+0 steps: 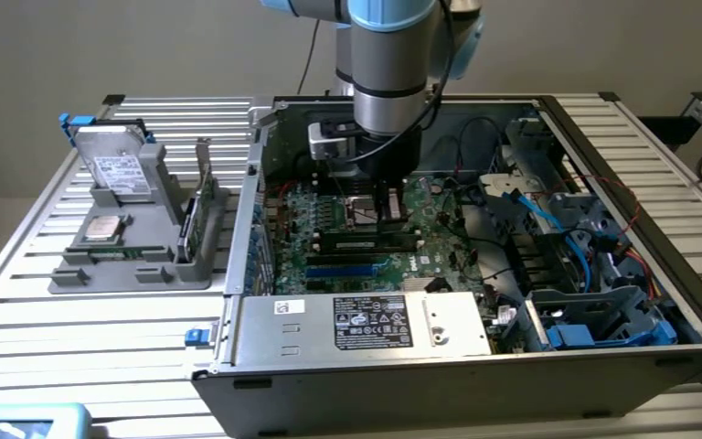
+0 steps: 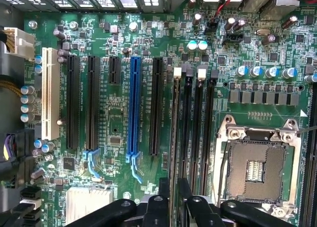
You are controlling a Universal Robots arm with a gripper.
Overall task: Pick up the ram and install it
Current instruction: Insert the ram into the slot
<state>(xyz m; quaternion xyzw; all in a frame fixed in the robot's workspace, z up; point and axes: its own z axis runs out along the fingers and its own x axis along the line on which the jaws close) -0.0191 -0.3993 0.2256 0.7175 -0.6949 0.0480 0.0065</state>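
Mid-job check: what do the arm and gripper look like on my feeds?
The arm is a silver-grey cylinder with light blue joint caps and a black band; a black cable runs along its side. The gripper is black, with bar linkages and round pivot bolts.

Exterior cam sits high and back, looking down on the whole open PC case (image 1: 449, 389) on the table (image 1: 120, 320). Wrist cam hangs close over the motherboard (image 2: 119, 113), facing straight down; both catch that board.
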